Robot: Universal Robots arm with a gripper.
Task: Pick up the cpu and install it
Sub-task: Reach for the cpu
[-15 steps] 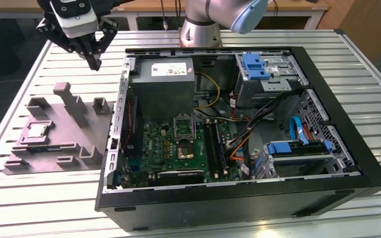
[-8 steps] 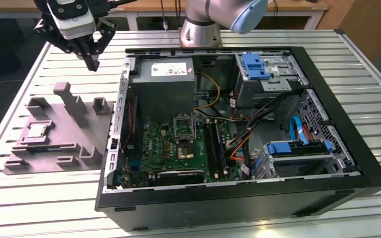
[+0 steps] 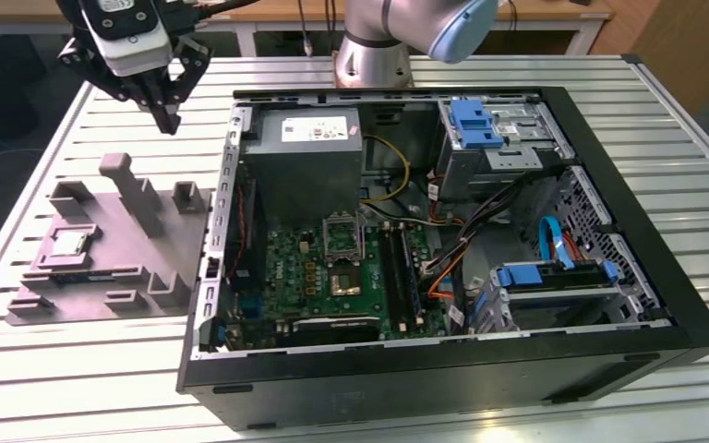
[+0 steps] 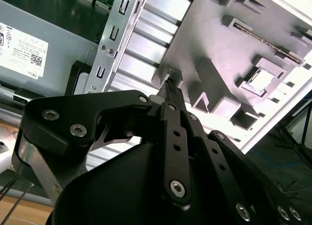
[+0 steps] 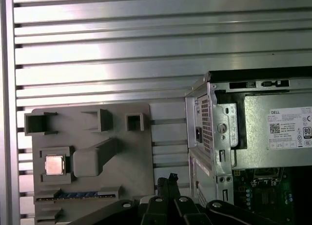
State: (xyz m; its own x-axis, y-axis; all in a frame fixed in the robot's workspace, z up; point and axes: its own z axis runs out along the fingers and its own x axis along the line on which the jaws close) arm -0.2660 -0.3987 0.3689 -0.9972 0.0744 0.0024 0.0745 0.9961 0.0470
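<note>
The cpu [image 3: 69,243] is a small silver square lying in a recess of the grey moulded fixture [image 3: 121,268] at the exterior view's left. Both wrist views show it too, the cpu [image 5: 54,165] in the fixture [image 5: 122,137] and the cpu [image 4: 263,78] on the fixture [image 4: 219,44]. My gripper [image 3: 167,120] hangs in the air above the fixture's far edge, beside the case wall, well clear of the chip. Its black fingers [image 4: 170,91] meet at the tips with nothing between them; the gripper [image 5: 171,178] looks shut.
An open black computer case [image 3: 626,231] lies on the slatted metal table [image 3: 700,120]. Inside are the green motherboard [image 3: 306,277] with its metal socket frame [image 3: 342,238], a grey power supply [image 3: 306,157], cables and blue drive brackets [image 3: 472,125]. The arm's base [image 3: 373,55] stands behind.
</note>
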